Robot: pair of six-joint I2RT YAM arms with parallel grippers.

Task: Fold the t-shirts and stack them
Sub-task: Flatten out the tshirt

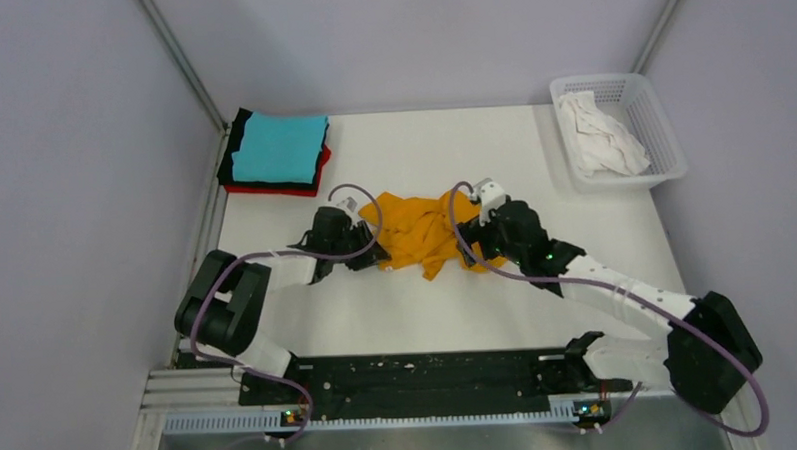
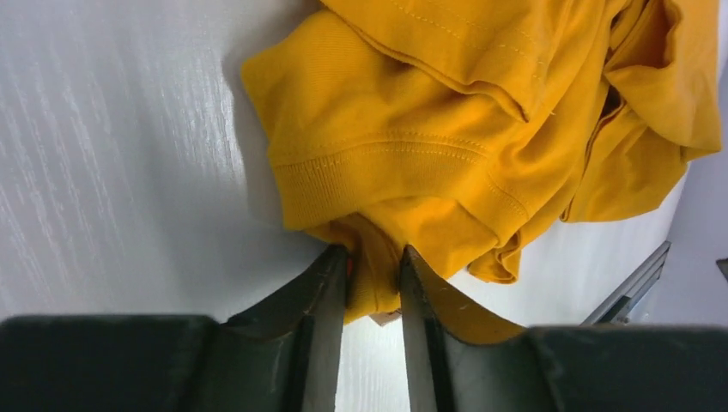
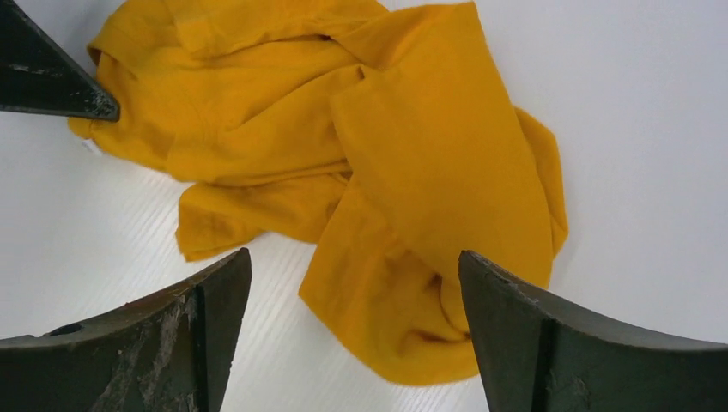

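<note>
An orange-yellow t-shirt (image 1: 422, 229) lies crumpled in the middle of the white table. My left gripper (image 1: 353, 239) is at its left edge, shut on a fold of the shirt (image 2: 378, 266) near the ribbed collar. My right gripper (image 1: 482, 244) is at the shirt's right side, open, its jaws wide apart above a loose flap of the shirt (image 3: 412, 283). A folded stack sits at the back left: cyan t-shirt (image 1: 280, 149) on top, black (image 1: 234, 151) and red (image 1: 273, 187) edges showing beneath. A white t-shirt (image 1: 599, 134) lies bunched in the basket.
A white plastic mesh basket (image 1: 661, 116) stands at the back right. A metal rail (image 1: 204, 207) runs along the table's left edge. Grey walls enclose the table. The left gripper's fingertip (image 3: 60, 86) shows in the right wrist view.
</note>
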